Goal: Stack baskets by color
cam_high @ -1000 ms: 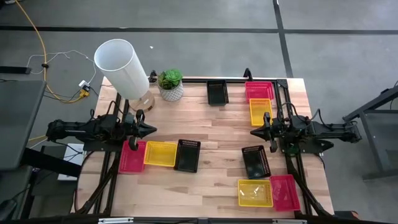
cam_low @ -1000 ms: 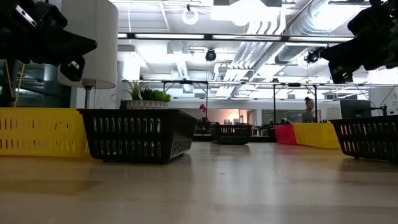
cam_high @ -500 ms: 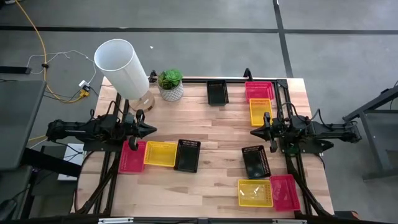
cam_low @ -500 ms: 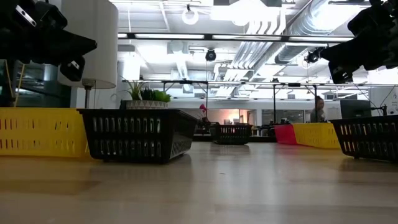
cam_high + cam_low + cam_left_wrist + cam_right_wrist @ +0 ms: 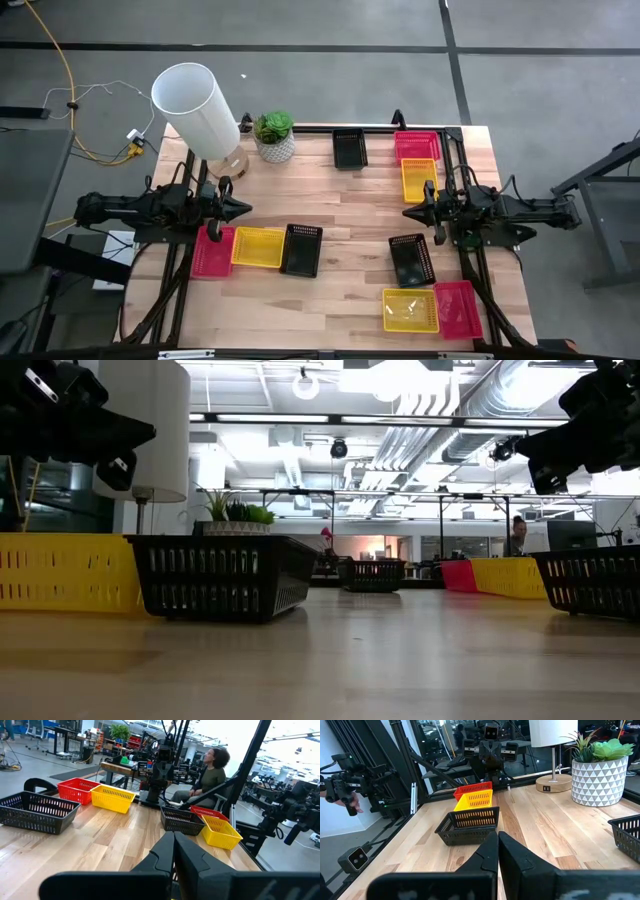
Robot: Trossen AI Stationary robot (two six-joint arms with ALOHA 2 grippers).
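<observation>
**Both tools shut, nine baskets sitting unstacked**

Left tool [image 5: 243,208] is hovering over the left side of the surface [image 5: 340,200] with its fingers pinched together, holding nothing. Right tool [image 5: 410,213] is doing the same on the right side, closed and empty, pointing back at the left one.

Just beside the left tool, a row of three is lying side by side: red basket [image 5: 212,251], yellow basket [image 5: 259,247], black basket [image 5: 301,249], each touching the next.

Near the right tool, another black basket [image 5: 412,259] is sitting slightly tilted. Closer to the front edge, a yellow one [image 5: 410,310] and a red one [image 5: 458,308] are lying side by side.

At the far edge, a red basket [image 5: 417,146] is sitting with a yellow basket [image 5: 419,180] right against it, and a third black basket [image 5: 349,148] is resting apart from them.

A potted plant [image 5: 274,135] and a white lamp [image 5: 196,108] are standing at the far left corner. A person [image 5: 210,769] is sitting beyond the surface.
</observation>
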